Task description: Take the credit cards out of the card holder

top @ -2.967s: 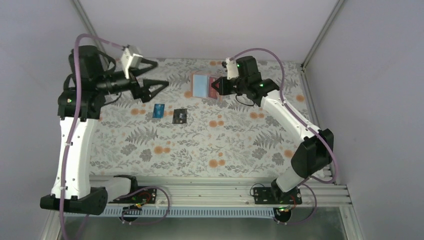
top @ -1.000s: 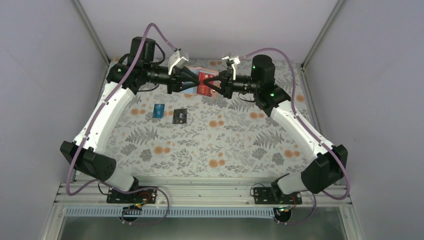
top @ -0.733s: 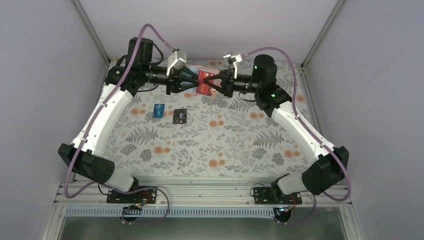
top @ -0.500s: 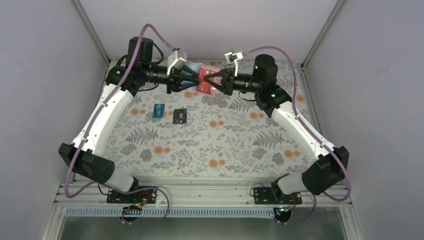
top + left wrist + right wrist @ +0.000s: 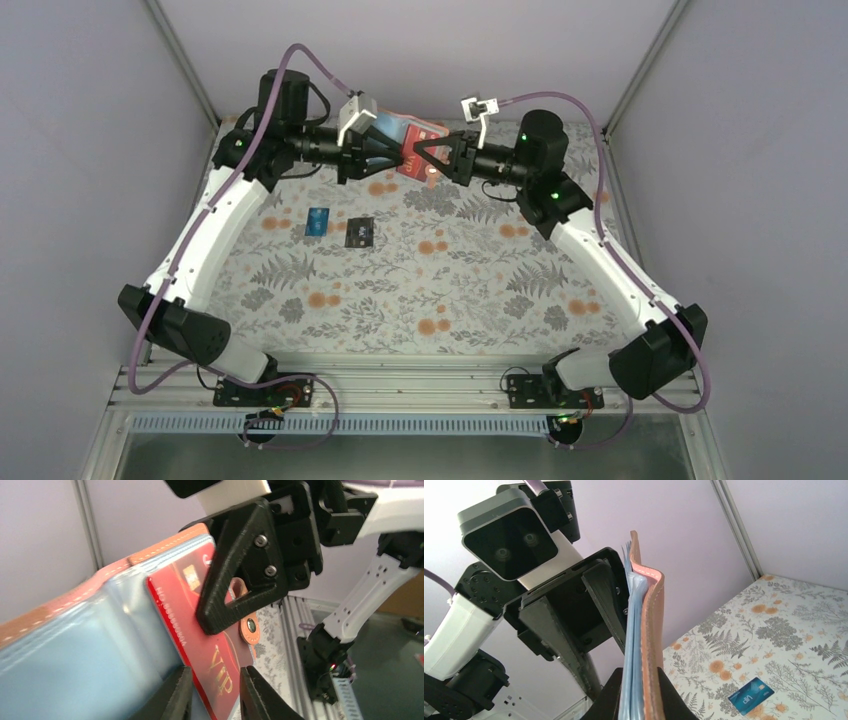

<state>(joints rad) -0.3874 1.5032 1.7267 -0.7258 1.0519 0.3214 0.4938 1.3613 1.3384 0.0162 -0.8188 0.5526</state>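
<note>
Left claw (image 5: 216,692) first: its two fingers sit either side of the lower end of the red card (image 5: 200,645) and are still closing on it. They're not closed all the way, and there's still a gap between them as far as the left wrist view shows. That red card has gold VIP lettering and is poking out of a pocket in the card holder (image 5: 75,645). The holder is folded open enough to show its light blue inside and stitched brown rim. The right claw (image 5: 640,677) is clenched tight on the holder's other edge, with the tan outside and blue pockets squeezed between its fingers. From overhead, the whole bundle hangs in the air up at 12 o'clock of the floral table (image 5: 480,290). The left claw reaches in from 9 o'clock and the right claw from 3 o'clock, tips nearly meeting. The other two are already out. The blue card (image 5: 318,221) and black card (image 5: 359,232) lie flat on the table toward 10 o'clock from its middle. The blue one is at the black one's 9 o'clock, near it but not touching, and both are well apart from the holder.
</note>
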